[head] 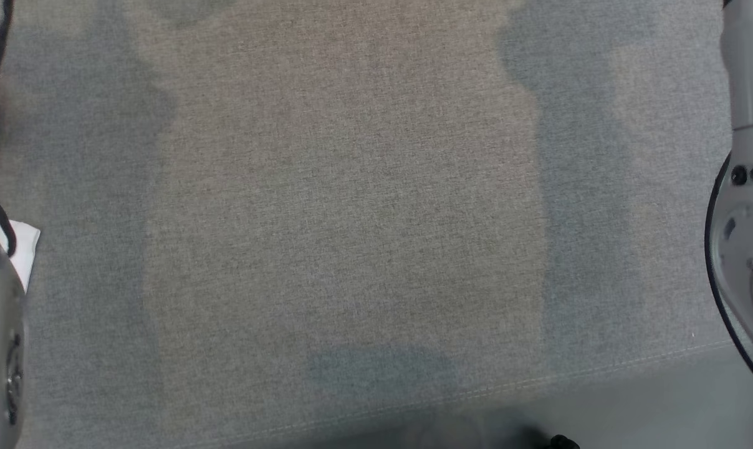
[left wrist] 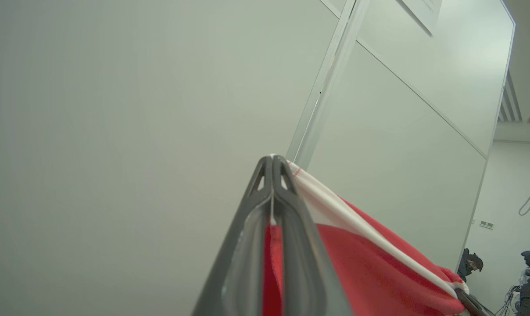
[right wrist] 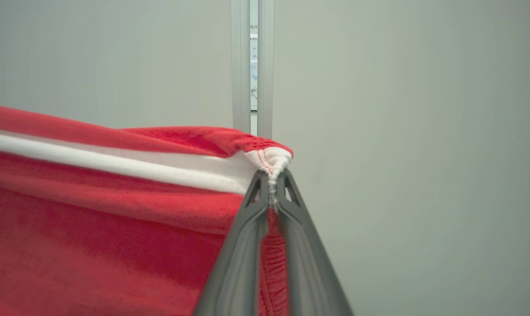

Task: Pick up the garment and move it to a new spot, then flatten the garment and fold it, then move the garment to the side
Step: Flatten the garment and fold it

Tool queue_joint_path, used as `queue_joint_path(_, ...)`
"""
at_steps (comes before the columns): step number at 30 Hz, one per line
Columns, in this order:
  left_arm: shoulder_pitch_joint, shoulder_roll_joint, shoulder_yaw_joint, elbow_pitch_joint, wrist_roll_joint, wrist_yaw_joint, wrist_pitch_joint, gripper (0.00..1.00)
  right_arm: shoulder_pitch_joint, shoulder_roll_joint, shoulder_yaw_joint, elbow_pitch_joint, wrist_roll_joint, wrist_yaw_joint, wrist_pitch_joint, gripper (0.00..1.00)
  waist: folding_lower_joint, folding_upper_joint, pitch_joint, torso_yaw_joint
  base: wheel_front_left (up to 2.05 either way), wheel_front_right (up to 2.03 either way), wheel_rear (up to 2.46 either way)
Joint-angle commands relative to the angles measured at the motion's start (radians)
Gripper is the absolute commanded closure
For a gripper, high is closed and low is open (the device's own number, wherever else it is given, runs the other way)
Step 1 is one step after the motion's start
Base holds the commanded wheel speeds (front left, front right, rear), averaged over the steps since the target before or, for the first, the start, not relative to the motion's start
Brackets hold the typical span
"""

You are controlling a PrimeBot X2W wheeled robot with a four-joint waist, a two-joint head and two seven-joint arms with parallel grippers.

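My left gripper (left wrist: 272, 160) is clamped on one white-banded corner of the red garment (left wrist: 370, 263), and my right gripper (right wrist: 271, 175) pinches another. I judge it hangs stretched between them above the grey cloth surface (head: 351, 218), so that I can lay it flat.

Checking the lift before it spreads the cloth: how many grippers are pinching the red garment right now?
2. The left gripper is shut on the red garment at its white band; the right gripper is shut on a gathered white corner.
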Motion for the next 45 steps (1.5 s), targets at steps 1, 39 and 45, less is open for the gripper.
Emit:
queue_joint_path(1, 0.04, 0.004, -0.004, 0.005, -0.012, -0.001, -0.011, 1.0, 0.056, -0.01, 0.011, -0.005, -0.01, -0.004, -0.002, 1.0, -0.0001, 0.0, 0.006, 0.013, 0.0, 0.0, 0.0)
queue_joint_path(39, 1.536, 0.005, -0.235, -0.534, -0.087, 0.194, -0.012, 1.0, 1.021, -0.295, 0.379, -0.173, 0.322, -0.006, 0.279, 1.0, -0.0001, 0.0, -0.426, 0.131, 0.0, 0.0, 0.0)
queue_joint_path(45, 1.631, 0.054, -0.275, -0.561, -0.094, 0.218, 0.068, 1.0, 1.116, -0.292, 0.367, -0.208, 0.302, -0.003, 0.365, 1.0, -0.0001, 0.0, -0.461, 0.138, 0.0, 0.0, 0.0)
